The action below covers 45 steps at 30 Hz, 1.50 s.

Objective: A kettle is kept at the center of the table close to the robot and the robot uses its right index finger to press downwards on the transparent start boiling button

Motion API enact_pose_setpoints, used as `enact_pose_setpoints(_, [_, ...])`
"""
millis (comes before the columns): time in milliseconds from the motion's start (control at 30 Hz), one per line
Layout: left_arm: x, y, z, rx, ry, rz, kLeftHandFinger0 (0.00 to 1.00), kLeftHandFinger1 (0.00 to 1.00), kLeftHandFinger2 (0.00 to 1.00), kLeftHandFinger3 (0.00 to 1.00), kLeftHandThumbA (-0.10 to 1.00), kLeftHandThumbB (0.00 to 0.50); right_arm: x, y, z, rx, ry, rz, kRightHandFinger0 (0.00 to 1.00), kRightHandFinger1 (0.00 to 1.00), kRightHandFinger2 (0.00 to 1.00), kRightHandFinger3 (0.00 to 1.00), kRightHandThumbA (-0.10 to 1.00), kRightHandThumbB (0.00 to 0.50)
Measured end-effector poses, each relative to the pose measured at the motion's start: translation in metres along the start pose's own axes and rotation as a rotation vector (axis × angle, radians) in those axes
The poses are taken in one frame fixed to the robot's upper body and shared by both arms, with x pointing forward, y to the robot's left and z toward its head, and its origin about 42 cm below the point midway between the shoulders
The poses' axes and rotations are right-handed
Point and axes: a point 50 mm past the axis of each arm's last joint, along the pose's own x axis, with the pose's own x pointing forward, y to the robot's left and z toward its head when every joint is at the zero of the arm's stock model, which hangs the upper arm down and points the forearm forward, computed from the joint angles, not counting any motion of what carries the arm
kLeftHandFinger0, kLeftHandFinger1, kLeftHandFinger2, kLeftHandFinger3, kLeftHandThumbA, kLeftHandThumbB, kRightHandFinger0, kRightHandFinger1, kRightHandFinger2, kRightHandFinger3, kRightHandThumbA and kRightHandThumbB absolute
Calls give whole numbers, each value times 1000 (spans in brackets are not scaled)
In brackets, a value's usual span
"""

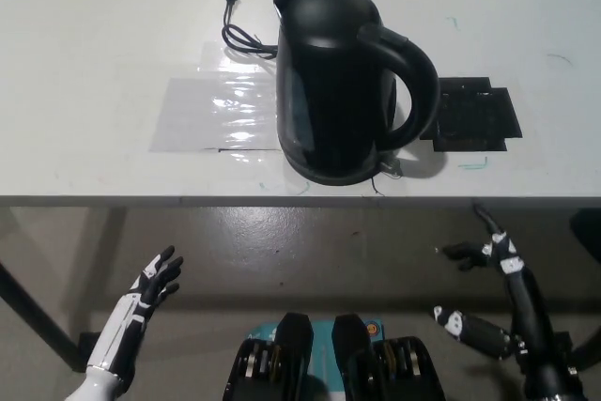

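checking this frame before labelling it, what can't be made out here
- Start button: in the head view only a small clear tab shows at the kettle base under the handle; too small to tell whether it is up or down.
- Cord: its far end runs behind the kettle body.
- Right hand: below the table edge, dark on dark floor, its finger pose unclear.
- Left hand: open, forearm cut by the bottom edge.

White left robot hand [150,290] with black fingertips, black right robot hand [496,274] with white patches
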Motion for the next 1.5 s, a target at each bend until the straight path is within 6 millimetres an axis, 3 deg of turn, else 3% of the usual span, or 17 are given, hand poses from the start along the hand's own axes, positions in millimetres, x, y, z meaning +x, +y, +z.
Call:
enact_pose_setpoints(233, [0,0,1,1,-18,-14,1000,1000,1000,1000,1000,328,34,4,22,-72,-118,-13,0,0,0,1000,1000,339])
enact_pose_setpoints(567, [1,0,2,1,-26,-32,1000,1000,1000,1000,1000,320,66,8,30,-204,-164,15,0,0,0,1000,1000,336])
enact_pose_setpoints(900, [1,0,3,1,-28,-39,1000,1000,1000,1000,1000,344,74,20,18,-271,-117,59,0,0,0,1000,1000,327])
enact_pose_setpoints(1200, [2,0,3,-2,-32,-39,1000,1000,1000,1000,1000,335,77,32,1,-338,-65,123,0,0,0,1000,1000,294])
enact_pose_setpoints(1500, [2,0,4,-4,-34,-39,1000,1000,1000,1000,1000,326,83,38,-13,-383,-9,167,0,0,0,1000,1000,319])
